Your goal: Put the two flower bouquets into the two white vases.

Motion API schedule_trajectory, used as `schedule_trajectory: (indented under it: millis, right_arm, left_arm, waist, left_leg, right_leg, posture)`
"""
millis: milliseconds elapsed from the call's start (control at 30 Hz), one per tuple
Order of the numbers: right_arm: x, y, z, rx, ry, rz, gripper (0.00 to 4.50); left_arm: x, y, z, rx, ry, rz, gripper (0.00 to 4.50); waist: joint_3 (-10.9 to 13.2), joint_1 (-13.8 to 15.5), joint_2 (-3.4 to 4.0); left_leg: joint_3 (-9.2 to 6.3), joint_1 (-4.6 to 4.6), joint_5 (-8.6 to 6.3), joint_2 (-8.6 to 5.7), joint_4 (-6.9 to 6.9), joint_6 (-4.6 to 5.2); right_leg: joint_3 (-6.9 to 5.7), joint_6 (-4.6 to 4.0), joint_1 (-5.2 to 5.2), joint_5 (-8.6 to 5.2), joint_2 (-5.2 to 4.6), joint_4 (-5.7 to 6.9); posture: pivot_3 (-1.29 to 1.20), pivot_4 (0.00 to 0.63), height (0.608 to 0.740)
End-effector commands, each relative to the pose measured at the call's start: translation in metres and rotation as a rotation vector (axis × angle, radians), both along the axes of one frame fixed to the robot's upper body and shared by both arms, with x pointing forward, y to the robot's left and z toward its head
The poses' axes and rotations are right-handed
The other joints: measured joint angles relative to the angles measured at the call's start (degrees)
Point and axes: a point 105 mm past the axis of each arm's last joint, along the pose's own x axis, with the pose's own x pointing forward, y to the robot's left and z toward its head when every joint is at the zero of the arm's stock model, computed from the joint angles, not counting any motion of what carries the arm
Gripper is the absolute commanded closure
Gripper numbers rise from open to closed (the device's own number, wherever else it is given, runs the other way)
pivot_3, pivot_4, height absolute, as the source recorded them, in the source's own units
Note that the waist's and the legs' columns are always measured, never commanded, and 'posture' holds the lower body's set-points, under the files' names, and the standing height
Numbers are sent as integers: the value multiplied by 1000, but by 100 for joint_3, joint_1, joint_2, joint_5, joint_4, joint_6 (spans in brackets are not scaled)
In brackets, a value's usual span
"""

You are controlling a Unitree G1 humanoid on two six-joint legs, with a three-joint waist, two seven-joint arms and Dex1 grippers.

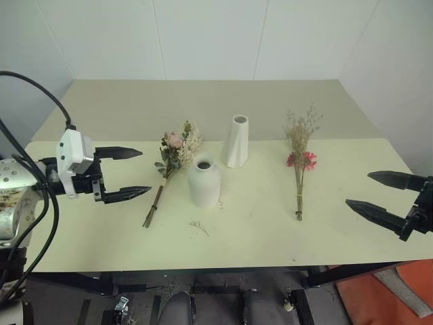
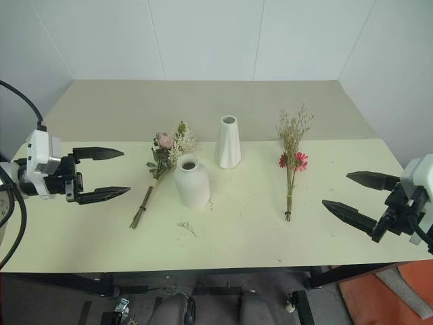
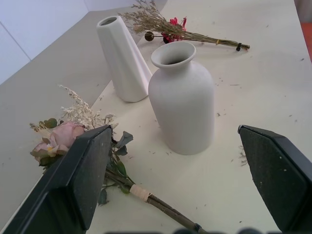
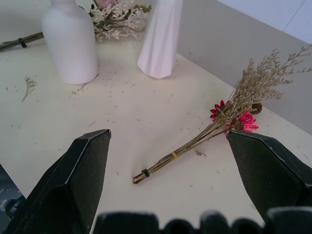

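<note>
- Both end effectors are seen spread wide and holding nothing: the left end effector (image 1: 132, 173) hangs above the left part of the tabletop (image 1: 257, 237), pointed toward the middle, and the right end effector (image 1: 371, 193) hangs over the right edge, pointed inward as well.
- The pink rose bouquet (image 1: 173, 162) is laid flat on the tabletop, its long axis running on a slant: the flower head with cream sprigs and green leaves is turned toward the far wall, the bound stems (image 1: 153, 206) toward the near edge and slightly to the left.
- The thin dried-grass bouquet (image 1: 300, 159) is laid flat on the right half, its axis almost straight from far to near; the beige grasses are pointed away, the red daisy-like flower (image 1: 301, 160) is seen partway down, and the tied stem ends (image 1: 298, 213) are pointed at the near edge.
- The squat vase (image 1: 203, 181) is stood upright just beside the rose bouquet, on its right, mouth open upward.
- The tall tapered vase (image 1: 237, 141) is stood upright behind it and slightly to the right, between the two bouquets.
- A small loose sprig (image 1: 198, 226) and scattered crumbs are seen on the tabletop near the squat vase.
</note>
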Motion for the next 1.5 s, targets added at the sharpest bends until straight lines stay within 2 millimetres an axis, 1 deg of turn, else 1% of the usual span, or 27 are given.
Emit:
schedule_trajectory:
  millis: [33, 300, 400, 500, 567, 667, 733, 800, 900, 1033, 1233, 1333, 1500]
  right_arm:
    - [1, -1, 9, -40, -45, -7, 24]
    - [4, -2, 6, -67, -52, -19, 24]
    - [7, -4, 6, -84, -61, -58, 24]
    - [19, -5, 1, -104, -31, -144, 24]
    - [28, 6, 1, -74, -19, -150, 24]
    - [39, 20, -2, -53, 12, -156, 24]
    - [55, 28, -11, -59, 54, -208, 24]
    - [74, 34, -22, -69, 113, -277, 24]
    - [101, 41, -35, -56, 196, -380, 24]
    - [121, 49, -45, -46, 276, -475, 24]
    - [135, 54, -60, -25, 350, -557, 24]
    - [141, 48, -65, -25, 365, -607, 24]
    - [146, 41, -70, -47, 371, -642, 24]
  left_arm:
    - [-4, 4, 13, 21, -58, 7, 0]
    - [-4, 9, 12, 32, -62, 33, 0]
    - [-3, 9, 13, 35, -65, 34, 0]
    - [-3, 6, 16, 26, -79, 21, 0]
    - [-2, 1, 22, 0, -94, -6, 0]
    - [3, -5, 26, 14, -115, -31, 0]
    - [8, -13, 30, 27, -135, -71, 0]
    - [12, -23, 37, -16, -146, -124, 0]
    - [17, -33, 33, 27, -148, -180, 0]
    - [23, -44, 37, 30, -170, -230, 0]
    - [25, -53, 37, 32, -183, -274, 0]
    - [24, -54, 33, 31, -179, -281, 0]
    - [24, -53, 29, 30, -175, -276, 0]
  waist:
    - [0, 0, 0]
    - [0, 0, 0]
    - [0, 0, 0]
    - [0, -6, 0]
    - [0, -20, 0]
    - [0, -17, 0]
    - [0, -13, 0]
    - [0, -14, 0]
    - [-1, -20, -1]
    - [0, -18, -1]
    - [-1, -5, 0]
    - [0, -8, 0]
    - [0, -20, 1]
  left_leg:
    - [0, 0, 0, 0, 0, 0]
    - [0, 1, 0, 0, 0, 0]
    - [0, -1, 0, 0, 0, 0]
    - [0, 1, 0, 0, 0, 0]
    - [1, 2, 0, 0, 1, 0]
    - [1, 1, 1, 1, 1, 0]
    - [0, 0, 0, 0, 0, 0]
    - [0, -4, 0, -3, 3, 0]
    - [-1, -10, 1, -3, 9, 0]
    - [-3, -35, 1, -3, 6, 1]
    - [-7, -56, -3, -5, 6, 7]
    - [-7, -59, -4, -6, 5, 9]
    - [-7, -55, -4, -5, 6, 9]
  right_leg:
    - [0, 0, 0, 0, 0, 0]
    - [0, 0, 0, 0, 0, 0]
    - [0, 0, -1, 0, 0, 0]
    - [0, 0, 0, 0, 0, 1]
    - [1, -1, -1, 1, 0, 2]
    - [1, -2, -4, 1, 2, 5]
    - [1, -2, -4, 0, 2, 4]
    - [1, -2, -5, 1, 0, 3]
    - [0, -2, -8, 2, 1, 3]
    - [-2, -3, -35, 2, 2, 3]
    - [-11, 1, -35, 3, -2, 2]
    - [-12, 3, -36, 3, -2, -1]
    - [-11, 3, -35, 3, -1, 1]
  posture:
    - [0, 150, 740]
    - [0, 150, 740]
    - [0, 150, 740]
    - [0, 150, 740]
    - [0, 150, 740]
    - [0, 150, 740]
    - [0, 150, 740]
    - [0, 150, 740]
    - [0, 150, 740]
    - [0, 150, 740]
    - [0, 150, 740]
    - [0, 150, 740]
    - [0, 150, 740]
